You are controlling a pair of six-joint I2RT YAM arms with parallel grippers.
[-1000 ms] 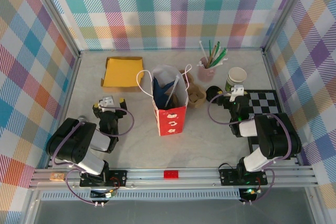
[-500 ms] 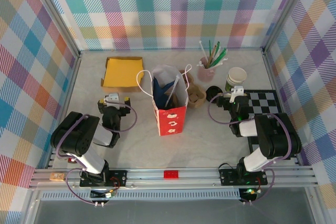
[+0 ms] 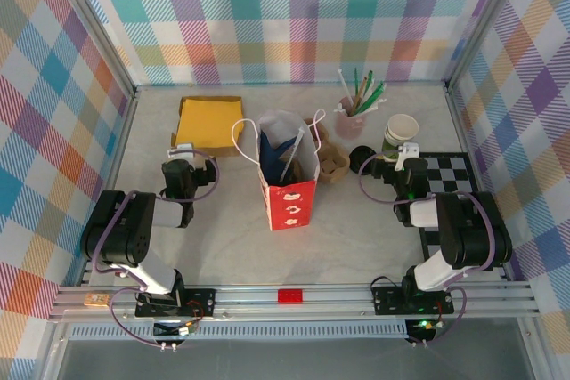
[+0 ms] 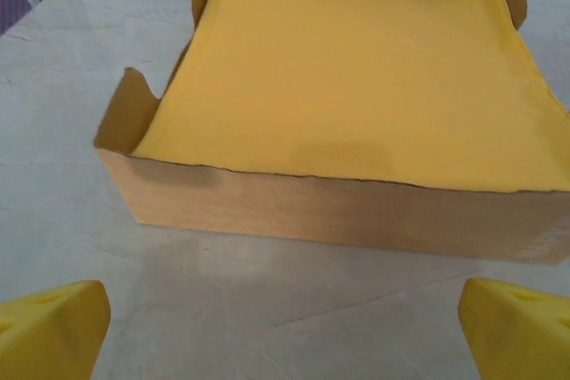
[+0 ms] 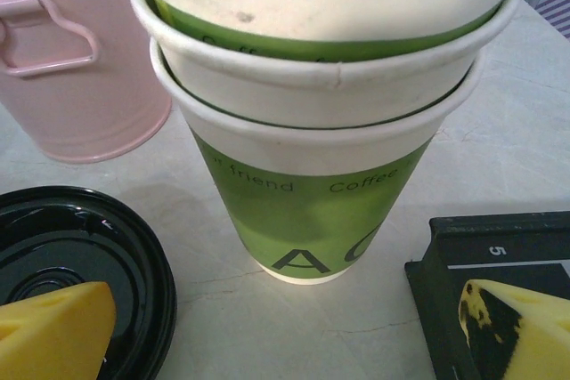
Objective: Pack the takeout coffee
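Both grippers stand wide open with nothing between their fingers. The left gripper [image 4: 285, 335] hangs low over the pale table [image 4: 267, 309], its yellow fingertips [image 4: 49, 327] far apart. Straight ahead of it, near but apart, sits a shallow cardboard tray [image 4: 338, 215] filled with a stack of yellow napkins [image 4: 356, 86]; the tray's near wall faces the fingers.

The right gripper [image 5: 285, 335] is spread just as wide and also holds nothing. Directly ahead of it, centred between the lines of its two fingers, stands a stack of lidless paper cups [image 5: 321, 211] with green bodies and cream rims. A loose black lid [image 5: 80, 246] lies flat on the table by its left fingertip, partly covered by it. A dark board with a checkered top [image 5: 499, 246] lies by its right fingertip. Ahead and to the left, beside the cup stack, is a pink tin pail [image 5: 80, 86].

From above, a red paper bag [image 3: 291, 198] stands upright between the two grippers, well apart from each. Where the takeout coffee itself stands I cannot tell from these views.
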